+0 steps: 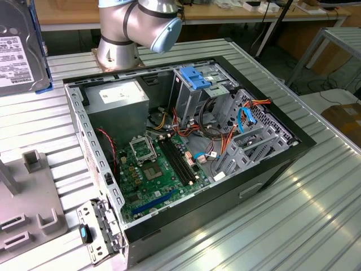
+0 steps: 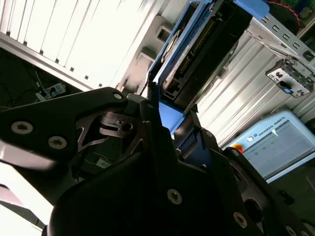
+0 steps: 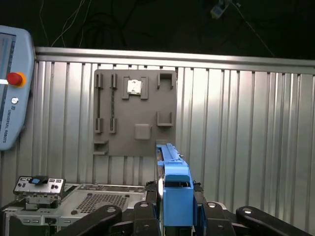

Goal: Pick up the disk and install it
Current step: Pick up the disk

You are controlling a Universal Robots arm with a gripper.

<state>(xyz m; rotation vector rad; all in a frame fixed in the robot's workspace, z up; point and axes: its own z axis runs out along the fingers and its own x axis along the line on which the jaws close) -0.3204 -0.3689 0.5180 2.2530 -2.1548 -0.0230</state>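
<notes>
Black gripper (image 3: 174,199) is clamped tight on the disk (image 3: 172,164), pinching its blue edges, so it sticks straight out between the fingers.

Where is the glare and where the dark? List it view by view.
Second wrist view: the table is blown out white, while the claw holding the disk is near-black. First wrist view: soft sheen on the table's ribs, black background above. Exterior view: even light, mild sheen on the table.
</notes>
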